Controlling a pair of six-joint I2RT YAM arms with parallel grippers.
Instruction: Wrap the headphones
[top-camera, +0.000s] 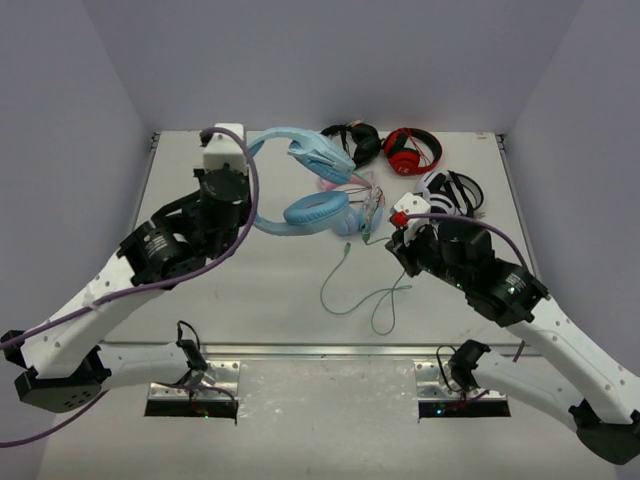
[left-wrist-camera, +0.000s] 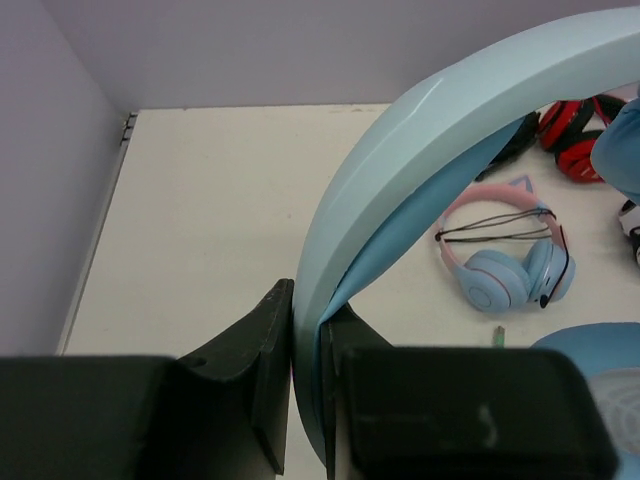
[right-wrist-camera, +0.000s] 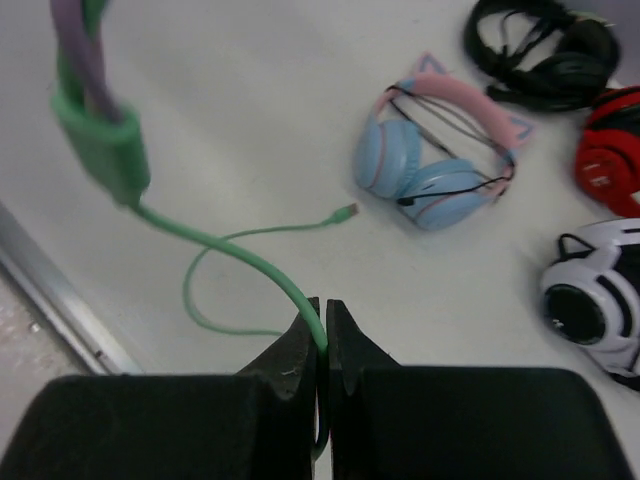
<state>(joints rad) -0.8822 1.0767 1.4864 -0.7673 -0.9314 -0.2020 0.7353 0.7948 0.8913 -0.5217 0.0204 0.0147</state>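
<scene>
Currently held up in the air above the table (top-camera: 250, 300): light blue headphones (top-camera: 316, 211), both round padded cups showing to the right of the band in the top view. Clamping the plain blue headband (left-wrist-camera: 420, 140) edge-on with the left gripper (left-wrist-camera: 305, 335), fingers closing tight on it from both sides. Arching up and rightward out of that grip in the left wrist view.

Trailing from the right gripper toward the near edge: thin green cable (top-camera: 352, 292), looping loosely across the tabletop, plug end (right-wrist-camera: 347, 211) lying free. Pinching that cable partway along with the right gripper (right-wrist-camera: 322, 325), fingers pressing together on it with no gap showing.

Lying just right of the lower cup: pink-and-blue cat-ear headphones (right-wrist-camera: 440, 150). Sitting further back: black headphones (top-camera: 355, 140), touching or just beside red headphones (top-camera: 412, 150). Resting near the right edge, close to the right wrist: white-and-black headphones (top-camera: 450, 190). Touching none of these with either gripper.
</scene>
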